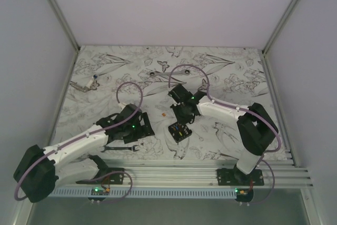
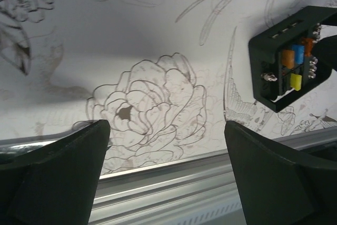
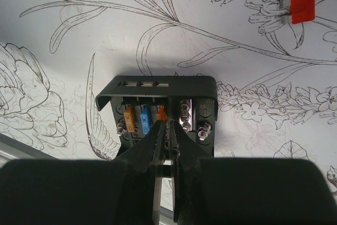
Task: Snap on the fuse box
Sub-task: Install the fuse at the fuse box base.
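A: Firstly, right gripper?
B: Fingers pressed nearly together, tips down among the fuses of the fuse box. Anything pinched: cannot tell. Box lies on the table near the front rail, otherwise unheld.
A: Left gripper?
B: Spread wide, empty, near the box, apart from it.
A: Hazards?
B: Likely: box skids or tips under pressing; narrow tips knock a fuse loose.

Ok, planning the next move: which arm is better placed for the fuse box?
Right: the right gripper is over the fuse box, tips at its fuses; the left gripper is open, off to the side.
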Available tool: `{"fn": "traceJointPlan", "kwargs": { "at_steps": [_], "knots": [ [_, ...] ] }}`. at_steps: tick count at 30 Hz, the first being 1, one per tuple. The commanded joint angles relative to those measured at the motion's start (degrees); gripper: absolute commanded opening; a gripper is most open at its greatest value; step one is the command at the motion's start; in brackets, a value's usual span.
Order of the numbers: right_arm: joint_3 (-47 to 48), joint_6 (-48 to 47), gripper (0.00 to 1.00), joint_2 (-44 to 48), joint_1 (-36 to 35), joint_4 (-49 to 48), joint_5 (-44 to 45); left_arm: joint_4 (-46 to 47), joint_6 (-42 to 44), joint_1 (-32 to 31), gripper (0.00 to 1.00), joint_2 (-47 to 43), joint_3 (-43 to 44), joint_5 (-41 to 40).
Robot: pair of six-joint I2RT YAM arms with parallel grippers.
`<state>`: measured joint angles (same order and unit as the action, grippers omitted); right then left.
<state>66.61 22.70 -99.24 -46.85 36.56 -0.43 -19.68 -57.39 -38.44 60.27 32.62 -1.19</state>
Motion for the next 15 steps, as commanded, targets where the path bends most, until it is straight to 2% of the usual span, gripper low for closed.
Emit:
{"fn": "traceJointPlan", "kwargs": {
  "at_steps": [1,15],
  "knots": [
    [-1.62,-0.8,0.14,2.45,1.53,-3.22,-3.74,3.89,0.33,-1.29,0.92,4.12,2.68,2.87],
    [-5.37,-1.27,0.11,3.94,4.27,-6.49,-9.05,6.96,1.75,-3.44,0.66,19.02,12.22,6.51]
  ]
}}
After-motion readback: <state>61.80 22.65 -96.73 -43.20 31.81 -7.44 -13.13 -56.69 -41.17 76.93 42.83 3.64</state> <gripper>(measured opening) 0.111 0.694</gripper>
